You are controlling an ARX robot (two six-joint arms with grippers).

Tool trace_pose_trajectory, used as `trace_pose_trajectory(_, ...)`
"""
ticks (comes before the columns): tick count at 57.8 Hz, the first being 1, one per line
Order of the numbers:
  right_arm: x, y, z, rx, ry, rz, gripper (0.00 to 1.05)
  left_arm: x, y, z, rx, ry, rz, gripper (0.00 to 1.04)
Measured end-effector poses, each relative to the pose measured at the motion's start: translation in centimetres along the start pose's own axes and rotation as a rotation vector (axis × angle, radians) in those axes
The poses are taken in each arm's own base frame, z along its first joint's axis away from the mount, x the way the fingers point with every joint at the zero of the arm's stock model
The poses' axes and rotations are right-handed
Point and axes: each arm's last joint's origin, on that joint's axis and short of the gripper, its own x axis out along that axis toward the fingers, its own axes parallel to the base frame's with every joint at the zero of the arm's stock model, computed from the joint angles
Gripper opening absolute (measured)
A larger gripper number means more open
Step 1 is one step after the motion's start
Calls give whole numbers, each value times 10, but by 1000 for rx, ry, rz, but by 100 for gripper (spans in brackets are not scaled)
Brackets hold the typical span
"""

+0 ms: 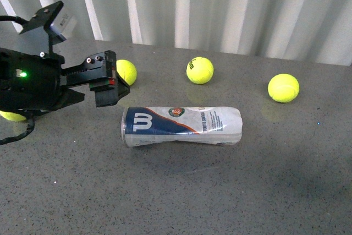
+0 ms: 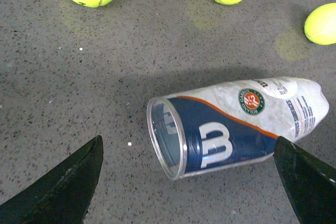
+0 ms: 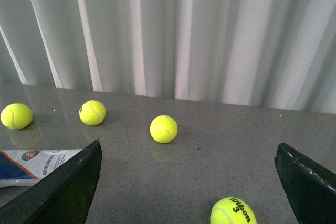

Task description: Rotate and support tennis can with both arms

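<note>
The tennis can [image 1: 181, 126] lies on its side mid-table, with its silver-rimmed open end toward the left and its white end toward the right. My left gripper [image 1: 117, 85] hovers open just up and left of that open end, apart from it. In the left wrist view the can [image 2: 236, 121] lies between and beyond the spread black fingers [image 2: 68, 187], and nothing is held. The right gripper [image 3: 188, 144] is open and empty. Only part of the can shows beside one of its fingers. The right arm is outside the front view.
Yellow-green tennis balls lie on the grey table [image 1: 220, 191]: one [image 1: 126, 71] behind the left gripper, one [image 1: 199, 70] behind the can, one [image 1: 284, 88] at right, one [image 1: 12, 115] partly under the left arm. Another ball [image 3: 233, 212] lies near the right gripper. White curtain [image 1: 220, 4] behind.
</note>
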Motion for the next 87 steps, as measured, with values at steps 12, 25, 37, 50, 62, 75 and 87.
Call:
trace_pose_trajectory(12,0,0,0,0,0,0,98,28,10,-9,-30,50,16,98)
trace_pose_trajectory(25,0,0,0,0,0,0,97,47,15,-26,-60,82,11,98)
trace_pose_trajectory(37,0,0,0,0,0,0,97,53,12,-33,-137,60,-65,98)
trace_pose_trajectory(50,0,0,0,0,0,0,98,60,7,-39,-233,28,-140,98)
trace_pose_trajectory(62,0,0,0,0,0,0,98,66,1,-45,-271,20,-169,82)
trace_pose_trajectory(75,0,0,0,0,0,0,98,66,-2,-47,-273,29,-185,41)
trace_pose_trajectory(87,0,0,0,0,0,0,98,64,-3,-45,-283,38,-217,12)
